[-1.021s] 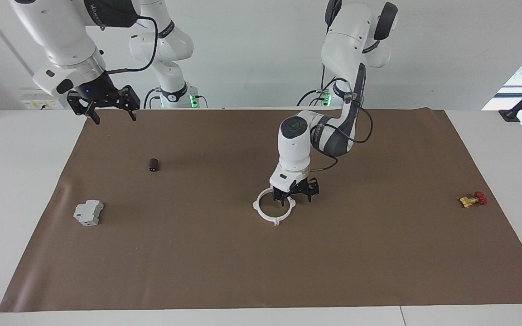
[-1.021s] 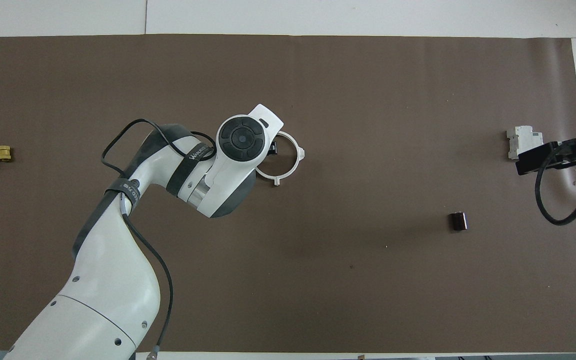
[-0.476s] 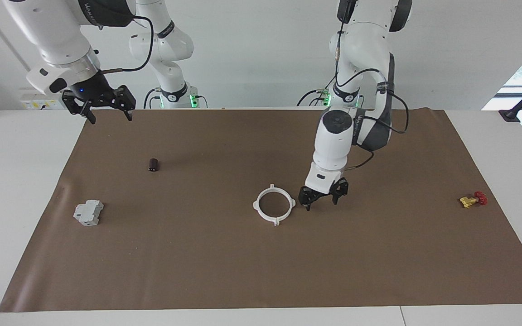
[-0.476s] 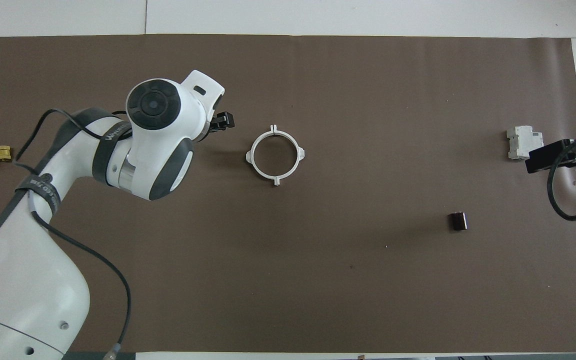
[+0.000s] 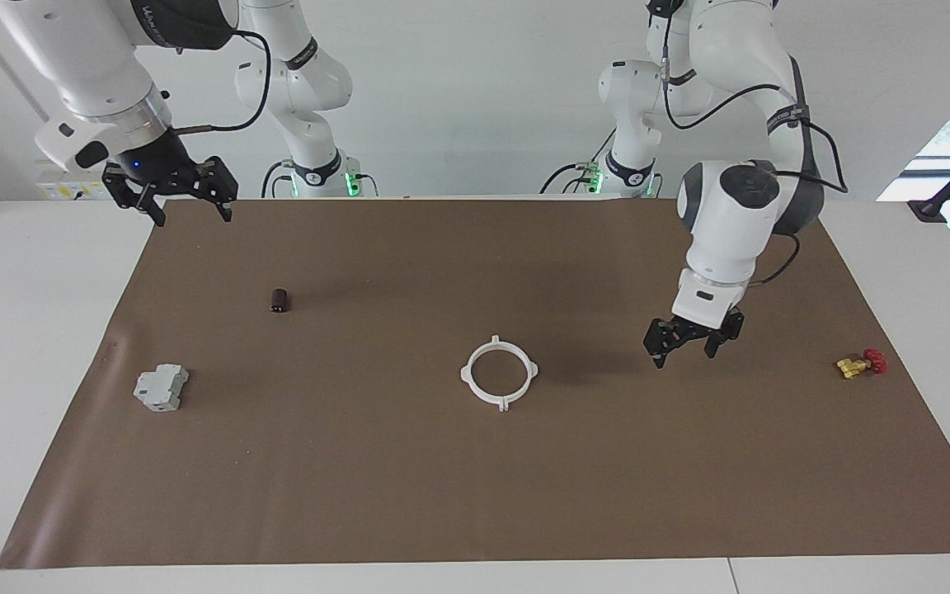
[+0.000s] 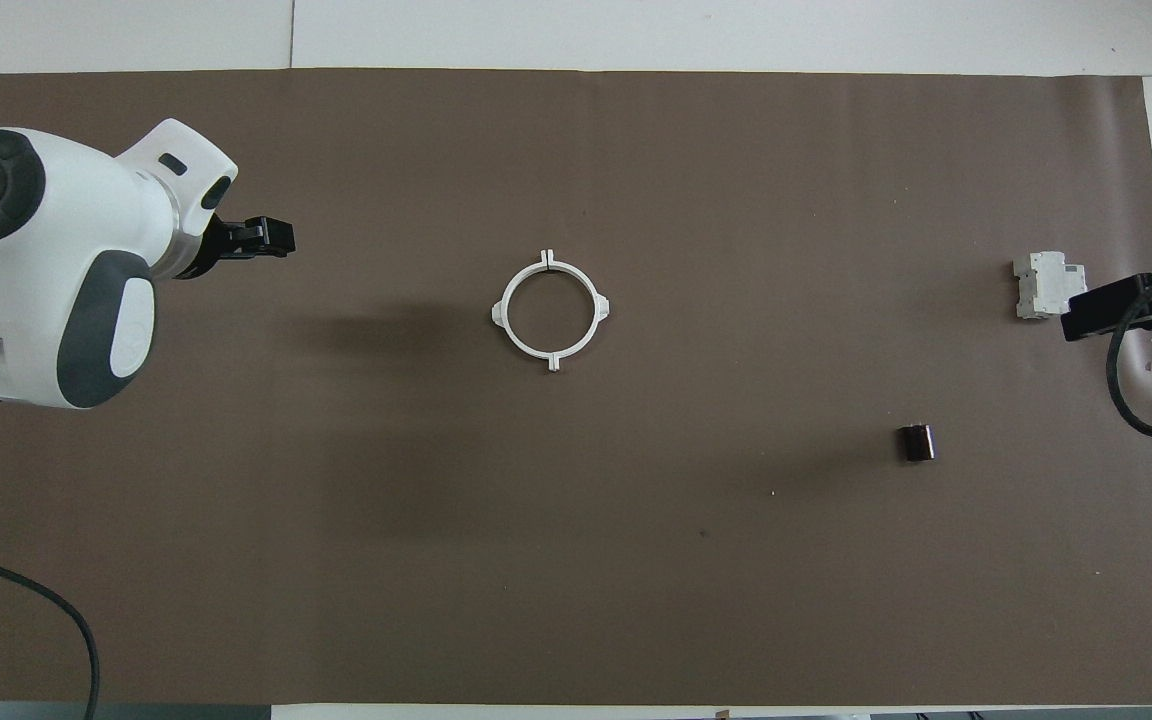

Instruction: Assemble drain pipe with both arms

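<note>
Left tool (image 5: pixel 690 346) withdrawn — one ring (image 5: pixel 499 374)

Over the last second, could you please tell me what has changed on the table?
The left gripper left the white ring and swung toward the left arm's end of the table, its jaws open. The right gripper drifted slightly outward. The ring, grey box and valve stayed put.

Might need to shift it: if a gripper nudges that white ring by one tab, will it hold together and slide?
The white ring lies flat on the brown mat, so it probably slides rather than rolls. Its thin wall looks light and slightly flexible. A sideways push might reopen it at a tab; unclear.
</note>
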`<move>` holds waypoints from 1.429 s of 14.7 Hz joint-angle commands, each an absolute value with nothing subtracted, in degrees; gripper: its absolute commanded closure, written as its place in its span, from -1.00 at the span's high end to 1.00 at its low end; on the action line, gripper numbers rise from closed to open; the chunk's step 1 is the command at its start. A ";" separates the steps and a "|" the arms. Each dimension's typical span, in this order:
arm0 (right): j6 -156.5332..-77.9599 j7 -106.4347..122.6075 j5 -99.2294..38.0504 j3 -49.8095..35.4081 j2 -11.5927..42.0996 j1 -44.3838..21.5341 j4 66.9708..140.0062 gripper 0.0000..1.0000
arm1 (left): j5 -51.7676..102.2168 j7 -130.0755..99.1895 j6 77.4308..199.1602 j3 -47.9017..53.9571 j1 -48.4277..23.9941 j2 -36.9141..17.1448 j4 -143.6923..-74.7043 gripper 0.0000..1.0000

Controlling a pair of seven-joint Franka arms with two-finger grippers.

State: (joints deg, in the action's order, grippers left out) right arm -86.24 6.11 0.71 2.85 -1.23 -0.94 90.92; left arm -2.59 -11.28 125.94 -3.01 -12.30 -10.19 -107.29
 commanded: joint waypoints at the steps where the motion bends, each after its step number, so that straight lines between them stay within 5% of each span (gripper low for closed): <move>1: -86.57 5.62 0.62 2.37 -1.49 -0.35 91.05 1.00 | -0.27 -2.22 121.30 -2.55 -8.19 -6.07 -108.99 1.00; 7: -86.40 5.54 0.44 2.37 -1.49 -0.35 90.97 1.00 | -0.09 4.20 111.11 -3.16 -1.68 -1.06 -106.27 1.00; 14: -86.40 5.45 0.44 2.37 -1.49 -0.44 90.97 1.00 | -0.09 8.79 96.96 -3.16 2.64 -1.14 -94.84 1.00; 21: -86.40 5.54 0.44 2.37 -1.49 -0.53 90.97 1.00 | 0.18 8.35 96.94 -3.16 2.64 2.45 -100.01 1.00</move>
